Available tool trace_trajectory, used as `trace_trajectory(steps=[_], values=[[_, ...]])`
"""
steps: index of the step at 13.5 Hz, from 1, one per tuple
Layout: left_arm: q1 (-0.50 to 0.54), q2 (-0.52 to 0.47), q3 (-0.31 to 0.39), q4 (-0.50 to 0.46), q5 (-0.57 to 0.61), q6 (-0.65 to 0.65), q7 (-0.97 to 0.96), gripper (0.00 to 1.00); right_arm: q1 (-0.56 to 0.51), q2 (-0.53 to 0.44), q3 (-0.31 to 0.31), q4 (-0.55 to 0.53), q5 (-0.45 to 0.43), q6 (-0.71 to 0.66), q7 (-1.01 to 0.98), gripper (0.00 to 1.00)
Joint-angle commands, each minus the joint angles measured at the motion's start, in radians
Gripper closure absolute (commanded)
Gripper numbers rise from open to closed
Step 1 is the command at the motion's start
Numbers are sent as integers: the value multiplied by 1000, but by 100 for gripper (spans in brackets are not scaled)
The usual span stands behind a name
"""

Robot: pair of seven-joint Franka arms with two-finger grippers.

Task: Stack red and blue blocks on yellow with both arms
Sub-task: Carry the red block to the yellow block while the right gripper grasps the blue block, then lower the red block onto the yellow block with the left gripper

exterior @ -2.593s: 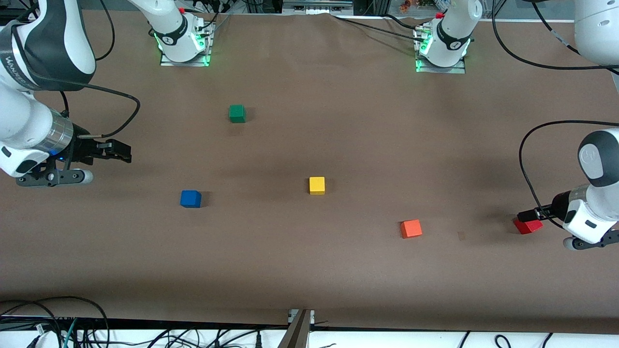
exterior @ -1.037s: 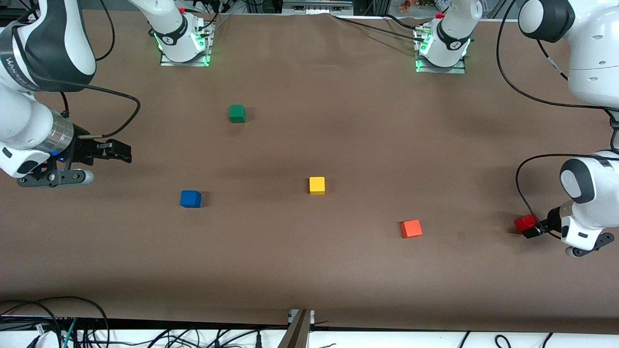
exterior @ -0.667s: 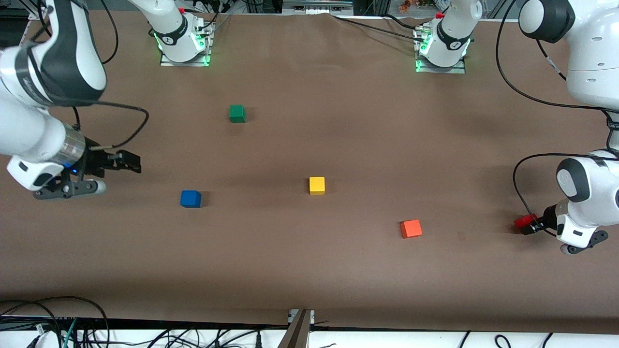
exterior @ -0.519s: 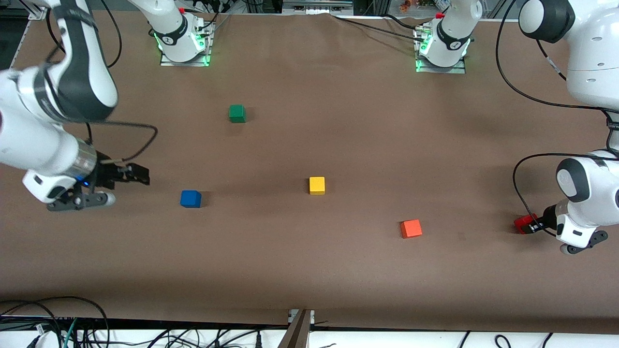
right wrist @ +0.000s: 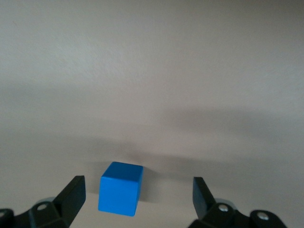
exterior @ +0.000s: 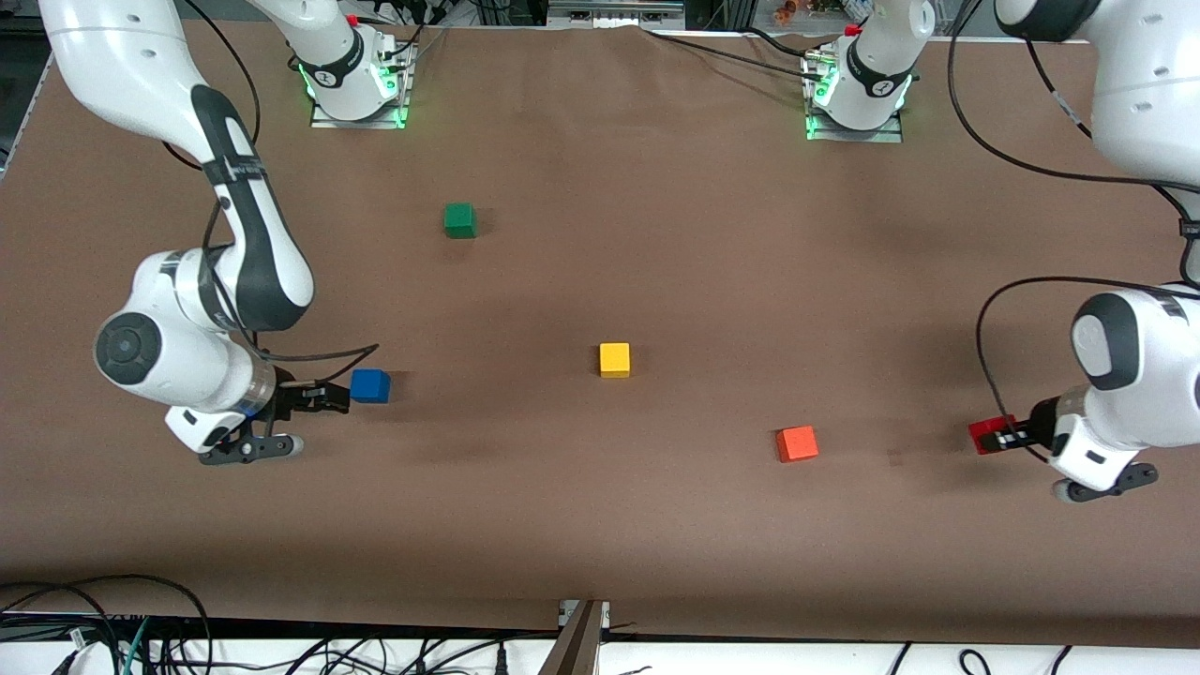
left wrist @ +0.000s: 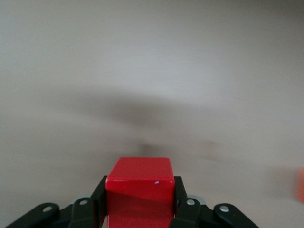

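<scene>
Between the left gripper's point(left wrist: 138, 209) fingers point(left wrist: 183, 211) sits the red block point(left wrist: 138, 190), pinched flat on two faces at the left arm's end of the table point(exterior: 600, 525) so it can be carried level to the yellow block point(exterior: 615, 360) at mid-table, with the orange-red cube point(exterior: 797, 443) lying between them and likely needing clearance. At the right arm's end, the right gripper point(right wrist: 137, 199) hangs low with jaws spread wide, the blue block point(right wrist: 120, 188) just ahead of the gap on the table, lined up for a squeeze but not yet enclosed. The green cube point(exterior: 459, 220) sits well apart toward the bases.
</scene>
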Motion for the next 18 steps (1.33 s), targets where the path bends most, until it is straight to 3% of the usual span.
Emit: trace_trajectory(steps=[1, 4, 8, 9, 12, 16, 18], values=[[-154, -59, 7, -13, 12, -35, 4, 78, 9, -2, 0, -37, 35, 2, 32, 0], [-356, -68, 6, 24, 3, -67, -53, 77, 10, -2, 5, -87, 38, 40, 42, 0], [-607, -22, 7, 35, 1, -63, -381, 78, 18, -3, 5, -172, 38, 147, 42, 0], [-664, 11, 9, 77, 3, -61, -442, 78, 18, -5, 12, -194, 38, 177, 42, 0], [-749, 96, 7, 150, 1, -49, -481, 76, 18, -6, 20, -211, 41, 195, 51, 0], [-788, 144, 7, 157, 3, 33, -605, 75, 18, -6, 22, -226, 41, 204, 49, 1], [-789, 154, 9, 160, 3, 46, -604, 75, 18, -8, 22, -255, 41, 237, 49, 9]])
